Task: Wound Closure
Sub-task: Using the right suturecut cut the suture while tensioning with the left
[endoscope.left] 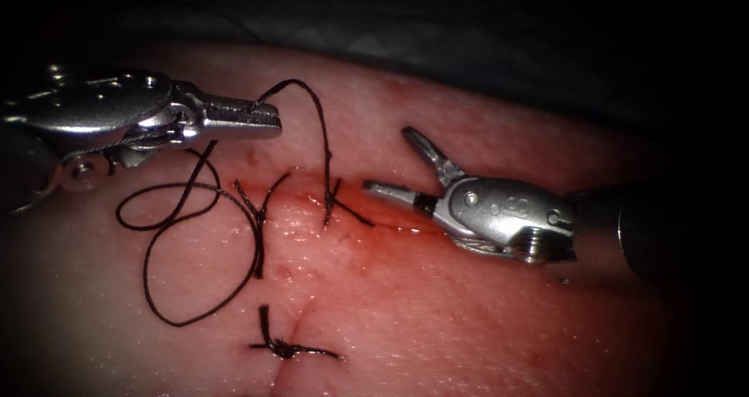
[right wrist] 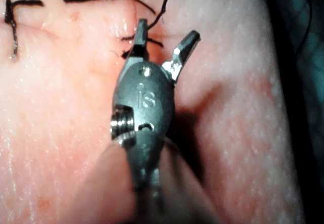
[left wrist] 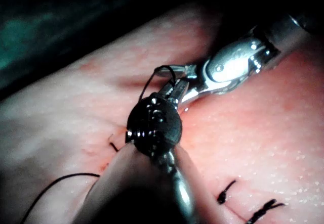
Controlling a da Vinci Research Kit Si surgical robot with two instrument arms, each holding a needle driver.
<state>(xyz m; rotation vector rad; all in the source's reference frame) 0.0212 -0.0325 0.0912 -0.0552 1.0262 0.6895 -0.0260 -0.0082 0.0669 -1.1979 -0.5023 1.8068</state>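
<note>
- Tied stitch (endoscope.left: 285, 349), lower centre of the endoscope frame: knotted across the cut with short trimmed ends. Judged complete.
- Tissue (endoscope.left: 484, 327): wet with red fluid (endoscope.left: 374, 245), which is densest along the cut (endoscope.left: 312, 202) at mid-frame.
- Loose thread (endoscope.left: 179, 241), left of the cut: lies in slack loops on the tissue surface, with a strand crossing the cut near a second stitch (endoscope.left: 257, 210).
- Third stitch (endoscope.left: 331, 202), centre of frame: thread rises from it in an arc to the upper left.
- Right end effector (endoscope.left: 394, 163), right of centre: jaws spread wide and holding nothing. The lower jaw tip sits just beside the third stitch, on the right side of the cut.
- Left end effector (endoscope.left: 261, 118), upper left: jaws pressed together, pinching the thread at the top of the arc.
- Needle: not identified in any view; its position cannot be stated.
- Assessment: the step in hand appears to be thread handling at the third stitch, either knotting or trimming. The pictures do not settle which.
- Requirement for the next move: the left end effector must hold the strand taut, and the open right jaws need accurate placement on the thread, clear of tissue.
</note>
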